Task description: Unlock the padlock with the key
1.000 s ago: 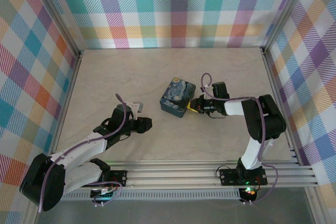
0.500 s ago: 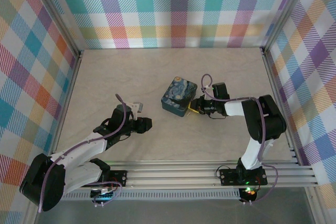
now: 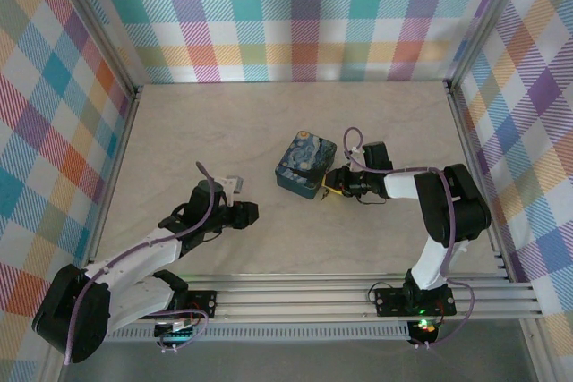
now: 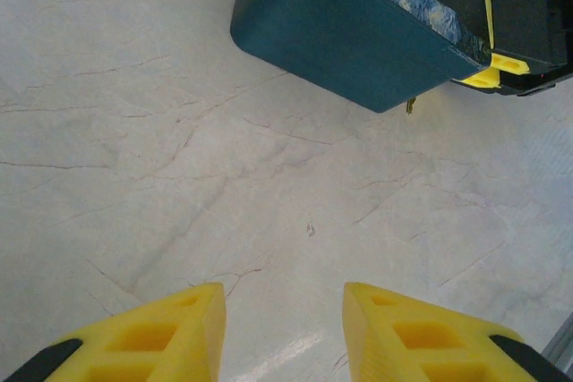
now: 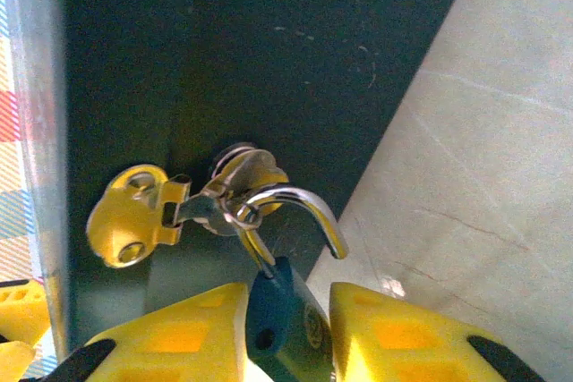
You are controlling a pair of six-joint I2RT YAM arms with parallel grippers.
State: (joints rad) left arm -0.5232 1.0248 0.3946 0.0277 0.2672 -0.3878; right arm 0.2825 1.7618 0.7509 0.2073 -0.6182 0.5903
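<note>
Right wrist view: the padlock (image 5: 303, 203) hangs at the brass hasp (image 5: 134, 216) on the dark side wall of the box (image 5: 224, 60), low down near the table (image 5: 466, 158). Its bright curved bar arches toward the table. One end of the bar looks free, but this cannot be confirmed from this angle. A blue piece (image 5: 277, 337) with a small hole sits between the yellow fingers of the right gripper (image 5: 288, 303). It is judged to be the lock body. The fingers stand close against both its sides, and whether they press on it cannot be told. In the top external view the box (image 3: 303, 163) sits mid-table with the right gripper (image 3: 336, 182) at its right-hand face. The left gripper (image 3: 246, 214) is well apart to the left, its jaws moderately spread over bare table and holding nothing, as the left wrist view (image 4: 285, 306) confirms. Assessment: the step in hand is working the lock at the hasp. To do it well, keep the wrist in line with the blue piece, move it without side load, and avoid dragging the box. The left gripper could brace the box wall if it shifts. Check that the bar's free end has cleared before drawing the lock from the hasp.
</note>
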